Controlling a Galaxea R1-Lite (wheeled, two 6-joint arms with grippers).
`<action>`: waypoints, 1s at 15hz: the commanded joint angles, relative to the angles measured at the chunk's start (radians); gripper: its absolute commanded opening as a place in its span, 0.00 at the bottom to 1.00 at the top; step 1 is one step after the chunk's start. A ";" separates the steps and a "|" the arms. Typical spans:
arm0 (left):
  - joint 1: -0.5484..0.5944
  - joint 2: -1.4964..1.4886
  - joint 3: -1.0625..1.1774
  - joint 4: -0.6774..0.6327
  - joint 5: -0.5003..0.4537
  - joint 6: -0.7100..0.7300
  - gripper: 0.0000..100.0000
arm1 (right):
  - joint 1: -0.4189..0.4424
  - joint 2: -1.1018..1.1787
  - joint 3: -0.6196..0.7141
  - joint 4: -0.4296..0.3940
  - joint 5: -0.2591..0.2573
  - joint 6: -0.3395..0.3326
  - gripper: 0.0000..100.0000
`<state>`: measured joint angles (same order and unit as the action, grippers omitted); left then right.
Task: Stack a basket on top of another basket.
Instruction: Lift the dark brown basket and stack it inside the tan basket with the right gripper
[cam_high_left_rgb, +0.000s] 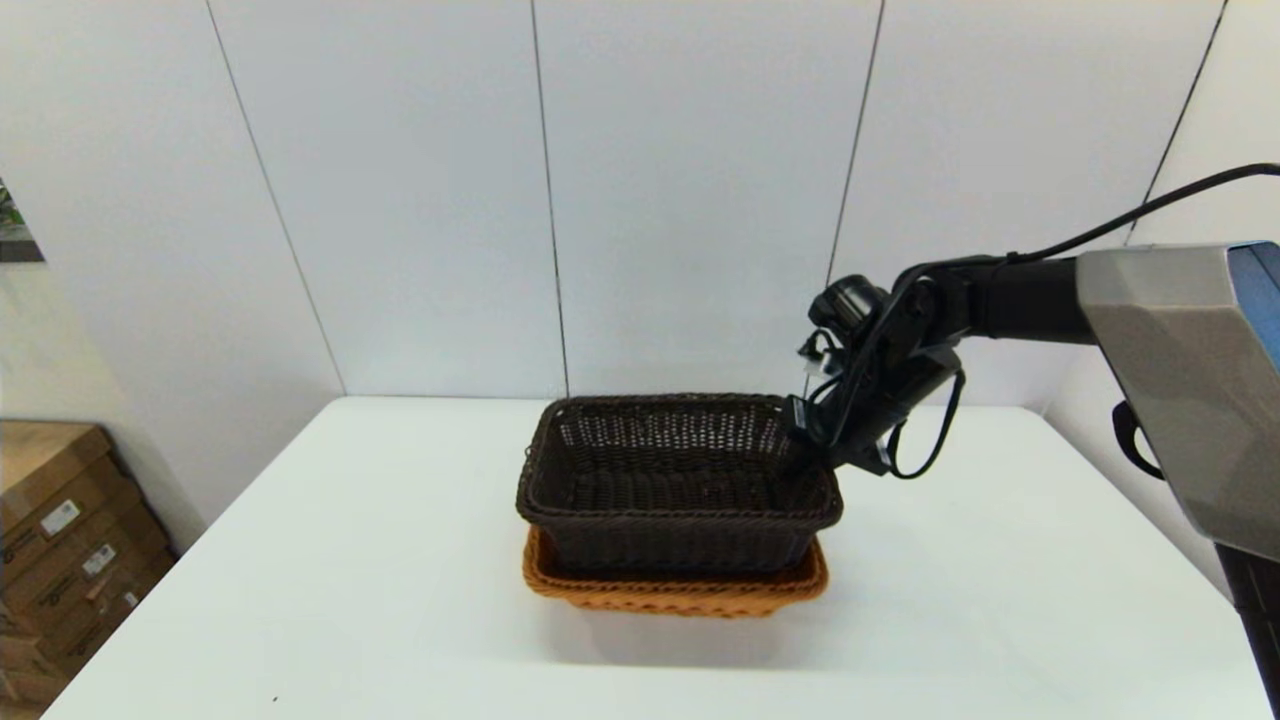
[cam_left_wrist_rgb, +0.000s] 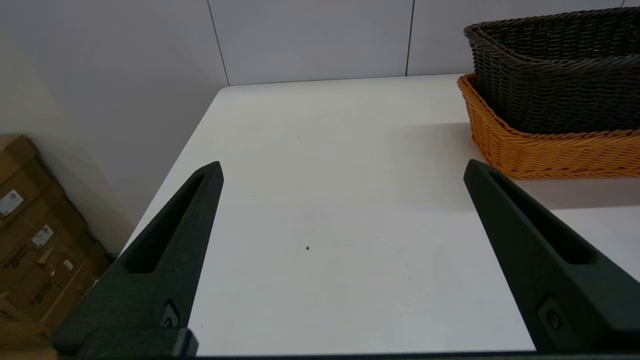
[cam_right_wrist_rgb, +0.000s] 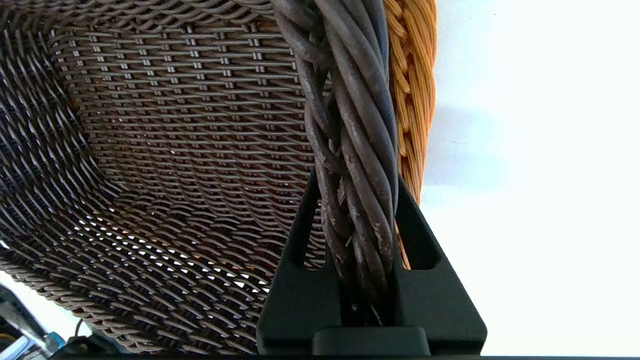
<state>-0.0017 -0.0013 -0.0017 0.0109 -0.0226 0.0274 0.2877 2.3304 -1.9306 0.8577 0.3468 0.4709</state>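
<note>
At a white table (cam_high_left_rgb: 350, 600), my right gripper (cam_high_left_rgb: 815, 455) clamps the twisted rim of the dark brown basket (cam_high_left_rgb: 680, 480) at its right end, one finger inside the wall and the other outside. In my right wrist view the two black fingers (cam_right_wrist_rgb: 300, 235) pinch that rope-like rim between them, with the dark weave of the basket's inner wall on one side and the braided edge of the orange-tan basket (cam_right_wrist_rgb: 412, 100) just beyond on the other.

The dark brown basket sits nested in the orange-tan basket, which rests on the table near its middle. From my head view, only a band of the orange-tan rim and lower wall shows beneath the dark one along the front; the dark basket stands higher, its flared rim well above the orange rim. Light shows through gaps in the dark weave.

My left gripper (cam_left_wrist_rgb: 342, 172) hangs off to my left of the pair, above bare tabletop, its fingers spread wide and holding nothing; both baskets show at the edge of its wrist view. Cardboard boxes (cam_high_left_rgb: 60, 540) stand on the floor past the table's left side.
</note>
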 joint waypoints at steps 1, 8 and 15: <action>0.000 0.000 0.000 0.000 0.000 0.000 1.00 | -0.001 -0.020 0.010 0.004 0.009 -0.008 0.00; 0.000 0.000 0.000 0.000 0.000 0.000 1.00 | -0.002 -0.033 0.041 -0.035 0.006 -0.038 0.00; 0.000 0.000 0.000 0.000 0.000 0.000 1.00 | -0.002 -0.054 0.140 -0.141 0.003 -0.038 0.00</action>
<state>-0.0017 -0.0013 -0.0017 0.0109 -0.0230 0.0272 0.2866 2.2866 -1.8083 0.7196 0.3487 0.4300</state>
